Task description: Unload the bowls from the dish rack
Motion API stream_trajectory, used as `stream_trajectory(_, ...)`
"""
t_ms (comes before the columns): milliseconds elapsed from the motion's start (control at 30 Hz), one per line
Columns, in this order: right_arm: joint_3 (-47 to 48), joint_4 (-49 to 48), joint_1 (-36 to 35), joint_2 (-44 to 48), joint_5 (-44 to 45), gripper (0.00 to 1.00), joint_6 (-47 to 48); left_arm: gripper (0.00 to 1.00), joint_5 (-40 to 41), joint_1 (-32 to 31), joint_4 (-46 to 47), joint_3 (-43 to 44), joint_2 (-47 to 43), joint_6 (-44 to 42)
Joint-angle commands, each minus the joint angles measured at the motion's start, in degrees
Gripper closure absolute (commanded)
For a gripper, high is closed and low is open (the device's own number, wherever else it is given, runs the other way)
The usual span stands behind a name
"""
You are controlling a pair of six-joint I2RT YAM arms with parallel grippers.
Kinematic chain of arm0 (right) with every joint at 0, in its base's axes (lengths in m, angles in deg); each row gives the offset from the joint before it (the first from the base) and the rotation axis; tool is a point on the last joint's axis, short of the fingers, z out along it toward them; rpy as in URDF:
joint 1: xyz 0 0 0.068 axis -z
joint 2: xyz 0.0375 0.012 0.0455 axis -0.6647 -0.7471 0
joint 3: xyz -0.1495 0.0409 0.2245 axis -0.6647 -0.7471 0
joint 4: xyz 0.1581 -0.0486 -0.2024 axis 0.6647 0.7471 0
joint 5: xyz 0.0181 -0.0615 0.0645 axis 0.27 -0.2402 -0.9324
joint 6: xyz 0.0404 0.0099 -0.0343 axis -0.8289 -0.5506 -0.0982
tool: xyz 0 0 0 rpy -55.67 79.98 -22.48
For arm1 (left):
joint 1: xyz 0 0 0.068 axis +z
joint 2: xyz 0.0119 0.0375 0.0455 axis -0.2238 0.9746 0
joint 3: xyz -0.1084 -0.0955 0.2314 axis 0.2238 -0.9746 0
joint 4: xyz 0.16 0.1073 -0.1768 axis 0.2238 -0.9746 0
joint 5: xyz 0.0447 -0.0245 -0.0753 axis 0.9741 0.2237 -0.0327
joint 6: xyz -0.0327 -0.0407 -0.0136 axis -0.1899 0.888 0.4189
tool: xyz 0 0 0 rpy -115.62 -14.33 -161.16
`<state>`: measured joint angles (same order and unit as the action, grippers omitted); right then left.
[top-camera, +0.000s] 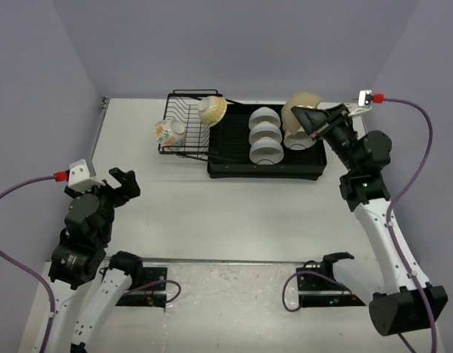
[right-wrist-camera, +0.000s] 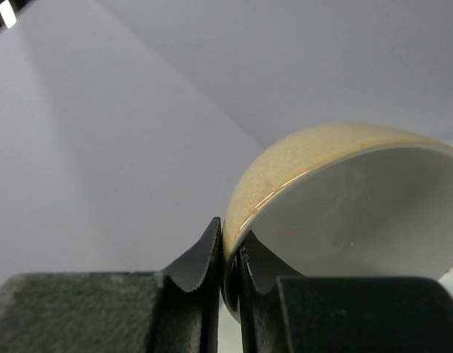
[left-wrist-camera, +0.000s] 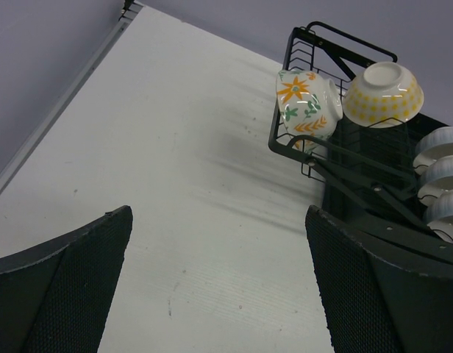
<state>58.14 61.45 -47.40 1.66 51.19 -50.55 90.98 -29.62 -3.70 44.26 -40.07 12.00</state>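
Observation:
The dish rack is a black wire basket (top-camera: 184, 118) joined to a black tray (top-camera: 234, 151). My right gripper (top-camera: 309, 121) is shut on the rim of a cream bowl (top-camera: 298, 105), held tilted over the tray's right end. In the right wrist view the gripper (right-wrist-camera: 230, 235) pinches the edge of that bowl (right-wrist-camera: 322, 165). Another pale bowl (top-camera: 295, 140) sits beneath it. Three white bowls (top-camera: 265, 134) stand in a row on the tray. A flowered bowl (top-camera: 170, 132) and a yellow-patterned bowl (top-camera: 212, 110) rest in the basket. My left gripper (top-camera: 123, 184) is open over the table.
The left wrist view shows the open left gripper (left-wrist-camera: 219, 220) above bare white table, with the flowered bowl (left-wrist-camera: 304, 99), the yellow-patterned bowl (left-wrist-camera: 383, 92) and the basket (left-wrist-camera: 315, 44) ahead to its right. Grey walls enclose the table on three sides.

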Motion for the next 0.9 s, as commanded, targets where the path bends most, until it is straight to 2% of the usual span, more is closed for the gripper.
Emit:
stream_trajectory(0,15.0,29.4,-5.1,0.2,-1.8,1.00,24.5,0.00,-0.4,-0.3,3.1,0.8,1.2,-1.2)
stream_trajectory(33,17.8,34.8,-8.9,-2.6,-1.4,1.00,28.3,0.00,-0.4,-0.3,3.2,0.9,1.3,-1.2)
stream_trajectory(67,23.5,45.7,-11.4,-4.2,4.2,1.00,35.2,0.00,0.1,-0.3,3.2,0.8,1.4,-1.1)
stream_trajectory(100,25.8,50.5,-14.4,-5.9,8.5,1.00,38.6,0.00,0.3,-0.2,3.3,0.7,1.3,-1.1)
stream_trajectory(133,27.6,58.7,-20.3,-8.9,17.0,1.00,43.6,0.00,0.5,-0.1,3.2,0.6,1.3,-1.0)
stream_trajectory(233,31.6,68.1,-31.3,-13.0,33.7,1.00,46.4,0.00,0.6,-0.1,3.1,0.3,0.8,-0.9)
stream_trajectory(267,31.8,72.6,-33.2,-15.4,42.6,1.00,46.1,0.00,0.5,-0.1,3.1,0.2,0.7,-0.9)
stream_trajectory(300,31.2,74.0,-34.6,-16.4,45.4,1.00,45.8,0.00,0.4,-0.1,3.2,0.1,0.7,-0.9)
stream_trajectory(400,29.0,78.8,-37.3,-21.8,49.8,1.00,43.5,0.00,-0.1,-0.1,3.3,0.0,0.9,-1.0)
stream_trajectory(500,25.2,79.7,-39.7,-25.7,50.5,1.00,41.6,0.00,-0.4,-0.1,3.3,0.0,1.2,-1.1)
stream_trajectory(633,18.6,77.4,-40.3,-29.6,49.3,1.00,39.2,0.00,-0.7,-0.1,3.4,-0.1,0.8,-1.1)
stream_trajectory(867,14.7,73.5,-40.4,-35.8,45.4,1.00,36.1,0.00,-0.7,-0.1,3.4,-0.1,0.0,-1.1)
